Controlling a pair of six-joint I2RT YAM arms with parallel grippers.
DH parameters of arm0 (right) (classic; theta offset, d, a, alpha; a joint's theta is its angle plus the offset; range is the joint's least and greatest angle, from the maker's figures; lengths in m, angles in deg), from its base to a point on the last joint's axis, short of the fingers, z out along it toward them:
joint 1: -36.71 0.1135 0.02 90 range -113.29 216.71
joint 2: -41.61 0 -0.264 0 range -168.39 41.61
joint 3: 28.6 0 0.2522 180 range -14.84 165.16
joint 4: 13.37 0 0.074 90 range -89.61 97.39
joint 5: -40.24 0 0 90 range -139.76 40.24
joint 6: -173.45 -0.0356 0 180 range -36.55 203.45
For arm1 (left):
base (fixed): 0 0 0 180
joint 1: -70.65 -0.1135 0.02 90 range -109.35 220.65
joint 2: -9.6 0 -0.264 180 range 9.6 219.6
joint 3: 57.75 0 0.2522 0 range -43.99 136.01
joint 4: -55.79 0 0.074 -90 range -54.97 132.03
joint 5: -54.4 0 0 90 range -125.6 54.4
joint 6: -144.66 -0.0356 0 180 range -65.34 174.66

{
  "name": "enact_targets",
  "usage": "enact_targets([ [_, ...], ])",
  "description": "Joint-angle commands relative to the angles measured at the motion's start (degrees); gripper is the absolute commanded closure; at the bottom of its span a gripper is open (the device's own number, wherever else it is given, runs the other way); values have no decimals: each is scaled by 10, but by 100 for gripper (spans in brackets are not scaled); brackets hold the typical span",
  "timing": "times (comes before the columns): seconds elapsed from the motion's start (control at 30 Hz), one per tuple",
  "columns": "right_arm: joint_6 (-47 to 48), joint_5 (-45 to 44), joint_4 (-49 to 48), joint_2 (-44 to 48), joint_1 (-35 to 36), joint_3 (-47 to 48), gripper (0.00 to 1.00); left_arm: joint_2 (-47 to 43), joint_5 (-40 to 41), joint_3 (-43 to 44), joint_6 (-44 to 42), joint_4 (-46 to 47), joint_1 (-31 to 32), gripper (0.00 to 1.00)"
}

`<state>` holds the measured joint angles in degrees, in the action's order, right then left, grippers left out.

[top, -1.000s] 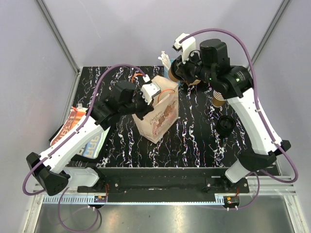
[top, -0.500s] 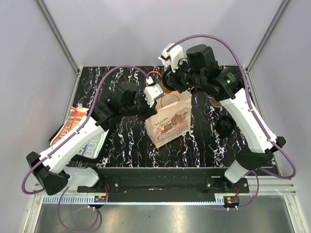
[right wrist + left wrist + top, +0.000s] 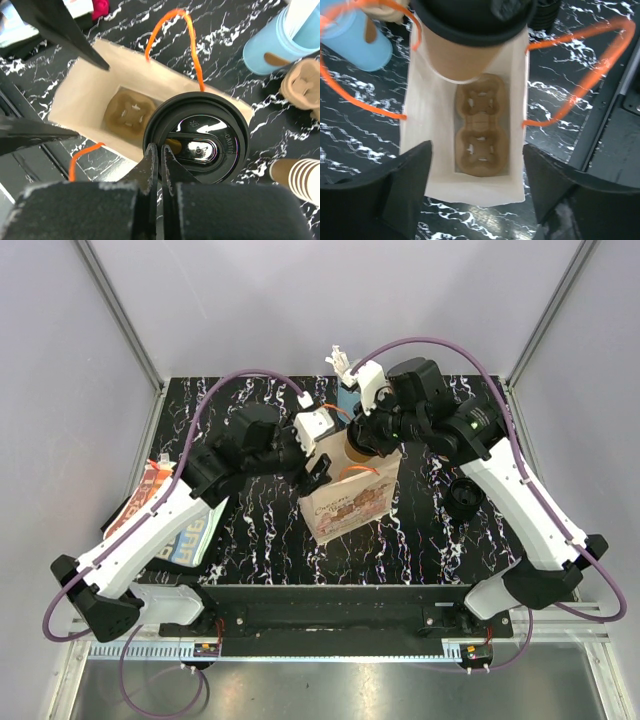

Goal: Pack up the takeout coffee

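Black, white-veined tabletop carries printed packets at its near left edge. Past them, at the middle, stands a tan paper bag with orange handles.

The left hand hangs at the bag's left end, its fingers spread wide and holding nothing. The right hand is pinched on the rim of the black lid of the takeout coffee, which hangs over the far end of the bag's mouth.

The overhead view shows the bag's printed side and part of its open inside. The wrist views look down inside it, where a cardboard carrier lies flat on the bottom with its pockets unfilled. Only the right wrist view shows the stack of tan cups beside the bag.

Farthest back is the light-blue cup of white sticks.

A second ago the left hand was clamped on the tilted bag's rim and the coffee was back near the blue cup. Now the bag stands straighter, the left hand has let go, and the coffee is over the opening.
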<state>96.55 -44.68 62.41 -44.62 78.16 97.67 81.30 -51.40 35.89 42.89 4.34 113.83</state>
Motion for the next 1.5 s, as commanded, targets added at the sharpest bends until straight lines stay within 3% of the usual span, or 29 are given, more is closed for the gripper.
enact_targets([
  [0.0,-13,-14,-11,24,5,-25,100,-3,23,48,-13,10,2,18],
  [0.47,-11,-8,-27,-9,6,-42,100,46,138,88,-62,65,-6,8],
  [0.97,-16,-5,-35,-41,5,-58,100,77,78,93,-19,132,-98,8],
  [1.3,-14,-10,-37,-43,6,-70,100,93,6,92,4,148,-130,18],
  [1.47,-13,-12,-37,-48,6,-71,100,94,-4,82,10,158,-137,28],
])
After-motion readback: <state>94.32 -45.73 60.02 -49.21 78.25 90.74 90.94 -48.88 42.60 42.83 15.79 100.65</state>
